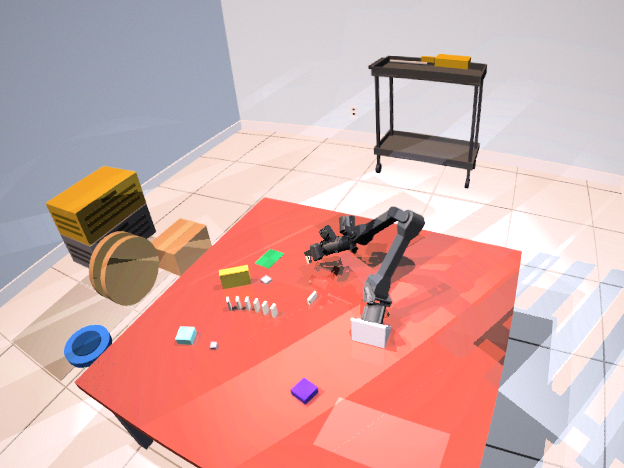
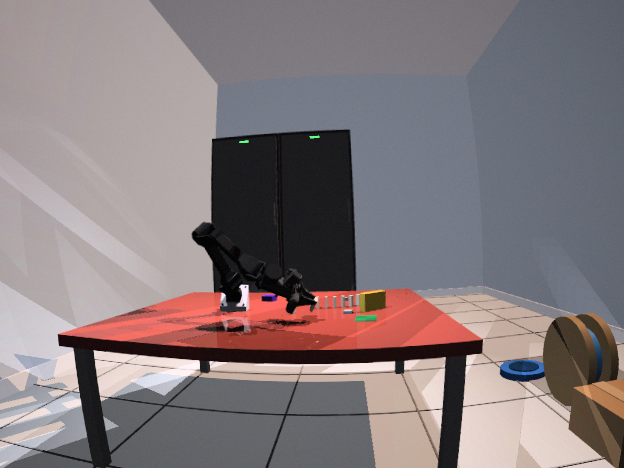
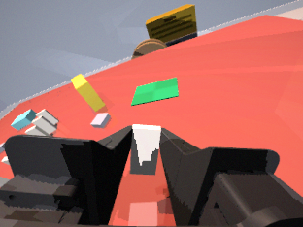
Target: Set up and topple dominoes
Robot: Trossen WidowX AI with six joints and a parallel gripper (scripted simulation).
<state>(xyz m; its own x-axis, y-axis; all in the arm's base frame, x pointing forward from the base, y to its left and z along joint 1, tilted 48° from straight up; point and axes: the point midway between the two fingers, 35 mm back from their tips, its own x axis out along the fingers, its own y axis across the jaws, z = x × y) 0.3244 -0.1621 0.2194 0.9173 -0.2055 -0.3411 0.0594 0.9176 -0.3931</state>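
Observation:
My gripper [image 1: 309,256] [image 2: 313,303] [image 3: 146,131] is shut on a white domino [image 1: 307,258] [image 3: 147,132]. The wrist is pitched well toward horizontal, and the held domino is above the table, behind and to the right of the row in the top view. The fingers partly hide it. Several white dominoes [image 1: 256,305] [image 2: 334,302] [image 3: 45,125] stand upright in a slightly curved row at the table's left-centre. Another white domino [image 1: 312,297] lies on the table to the right of the row, apart from it.
A yellow block [image 1: 234,277] [image 2: 372,301] [image 3: 88,93] stands behind the row. A small pale block [image 1: 266,279] [image 3: 101,119] and a green flat square [image 1: 269,258] [image 3: 156,91] lie nearby. A cyan block [image 1: 185,335], small grey cube [image 1: 213,345] and purple block [image 1: 304,390] lie toward the front.

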